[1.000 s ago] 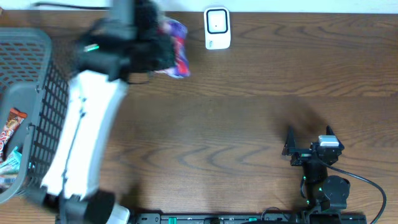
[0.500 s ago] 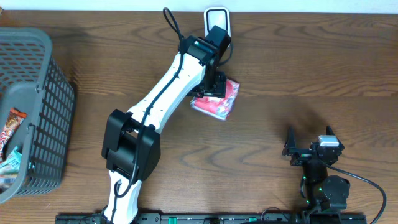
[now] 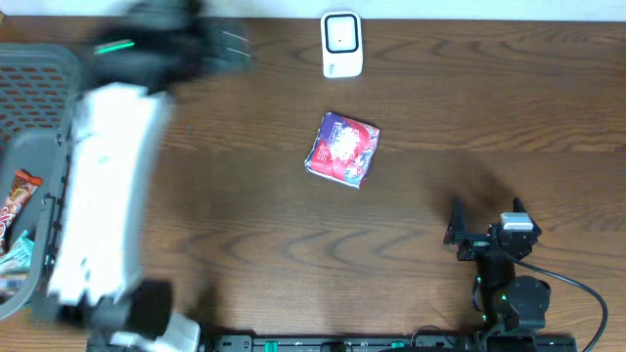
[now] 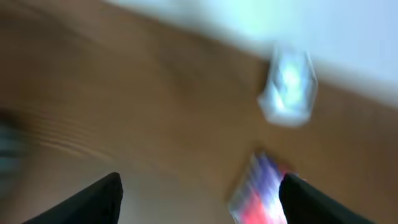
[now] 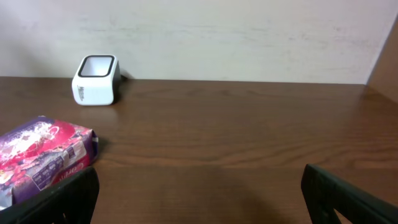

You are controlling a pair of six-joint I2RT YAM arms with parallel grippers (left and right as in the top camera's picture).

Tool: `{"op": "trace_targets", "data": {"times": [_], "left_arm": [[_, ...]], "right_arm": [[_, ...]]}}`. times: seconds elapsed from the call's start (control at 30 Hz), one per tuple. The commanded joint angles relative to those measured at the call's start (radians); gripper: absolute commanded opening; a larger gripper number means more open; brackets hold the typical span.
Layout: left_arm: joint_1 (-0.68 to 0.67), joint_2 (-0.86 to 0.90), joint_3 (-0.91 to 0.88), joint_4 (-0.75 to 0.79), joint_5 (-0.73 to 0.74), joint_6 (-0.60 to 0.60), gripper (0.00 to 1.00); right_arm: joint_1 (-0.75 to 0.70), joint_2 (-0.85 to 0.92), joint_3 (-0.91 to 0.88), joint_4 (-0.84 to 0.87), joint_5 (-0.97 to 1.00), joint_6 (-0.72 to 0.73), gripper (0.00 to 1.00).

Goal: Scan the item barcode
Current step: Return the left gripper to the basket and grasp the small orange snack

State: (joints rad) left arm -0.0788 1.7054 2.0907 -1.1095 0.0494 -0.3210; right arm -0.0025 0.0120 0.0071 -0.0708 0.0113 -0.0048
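The item, a purple and red snack packet point(image 3: 342, 149), lies flat on the table, a little below the white barcode scanner point(image 3: 341, 44). My left gripper point(image 3: 227, 47) is a motion blur at the back left, well away from the packet. In the left wrist view it point(image 4: 202, 202) is open with nothing between its fingers; the blurred packet point(image 4: 261, 196) and scanner point(image 4: 287, 87) lie beyond. My right gripper point(image 3: 486, 223) rests open at the front right. Its wrist view shows the gripper point(image 5: 199, 199) empty, the packet point(image 5: 43, 155) to its left and the scanner point(image 5: 96, 79) behind.
A grey mesh basket point(image 3: 59, 68) stands at the left edge with snack packets point(image 3: 20, 200) inside. The blurred left arm point(image 3: 103, 196) stretches along the basket's right side. A pale wall runs behind the table.
My left gripper opened and let go of the packet, which now lies below the scanner. The left arm has swung left toward the basket. The right arm has not moved.
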Motion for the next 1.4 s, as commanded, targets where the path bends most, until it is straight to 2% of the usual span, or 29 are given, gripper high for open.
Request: {"op": "trace_targets", "data": {"times": [0.0, 0.1, 0.23, 0.33, 0.4, 0.53, 0.67, 0.9, 1.37], "left_arm": [[0.236, -0.124, 0.020, -0.002, -0.183, 0.014, 0.83], [0.488, -0.165, 0.020, -0.025, -0.197, 0.014, 0.84], [0.727, -0.151, -0.012, -0.123, -0.196, -0.020, 0.88], [0.828, -0.127, -0.096, -0.156, -0.196, -0.109, 0.95], [0.875, -0.101, -0.180, -0.162, -0.197, -0.124, 0.96], [0.920, -0.042, -0.332, -0.162, -0.256, -0.163, 1.00], [0.933, 0.028, -0.475, -0.134, -0.337, -0.221, 0.98], [0.937, 0.099, -0.573, -0.087, -0.376, -0.343, 0.98], [1.014, 0.106, -0.752, 0.101, -0.377, -0.334, 0.98]], "right_arm": [[-0.006, -0.005, -0.002, -0.004, -0.006, 0.011, 0.99], [-0.006, -0.005, -0.002, -0.004, -0.006, 0.011, 0.99], [-0.006, -0.005, -0.002, -0.004, -0.006, 0.011, 0.99], [-0.006, -0.005, -0.002, -0.004, -0.006, 0.011, 0.99], [-0.006, -0.005, -0.002, -0.004, -0.006, 0.011, 0.99], [-0.006, -0.005, -0.002, -0.004, -0.006, 0.011, 0.99], [-0.006, -0.005, -0.002, -0.004, -0.006, 0.011, 0.99], [-0.006, -0.005, -0.002, -0.004, -0.006, 0.011, 0.99], [-0.006, -0.005, -0.002, -0.004, -0.006, 0.011, 0.99]]}}
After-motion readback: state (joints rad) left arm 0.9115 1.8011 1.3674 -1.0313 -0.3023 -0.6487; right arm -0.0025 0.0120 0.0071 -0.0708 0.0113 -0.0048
